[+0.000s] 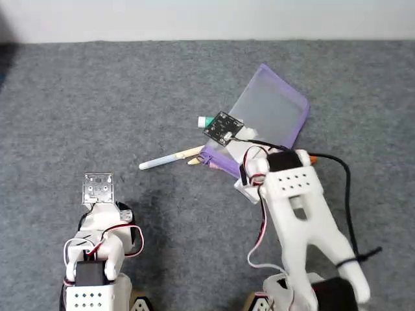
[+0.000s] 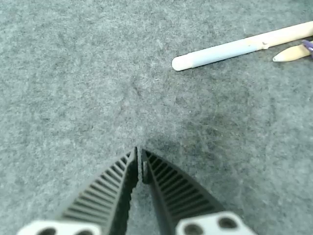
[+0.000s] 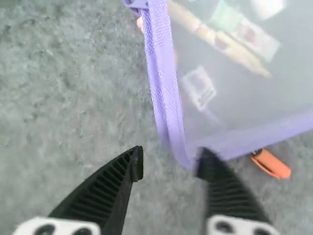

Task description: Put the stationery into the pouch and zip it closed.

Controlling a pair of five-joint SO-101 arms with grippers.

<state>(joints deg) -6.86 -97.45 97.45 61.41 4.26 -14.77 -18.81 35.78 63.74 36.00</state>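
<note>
Our right claw [image 3: 171, 157] gapes over the pouch [image 3: 234, 98] edge; if we clench, pouch may drag & pen [image 1: 162, 161], prob. half-out, slips. Our left claw [image 2: 141, 159] is clenched, empty.

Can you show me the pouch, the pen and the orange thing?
pouch [image 1: 275, 103], high view, on its clear face.
pen [image 2: 220, 53], left wrist view, on its pale blue barrel.
orange thing [image 3: 270, 164], right wrist view, on its middle.

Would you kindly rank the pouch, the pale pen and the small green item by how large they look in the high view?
1. pouch, by far the largest.
2. pale pen, long but thin.
3. green item, smallest as seen; it is partly covered, so its full size is unsure.
</note>
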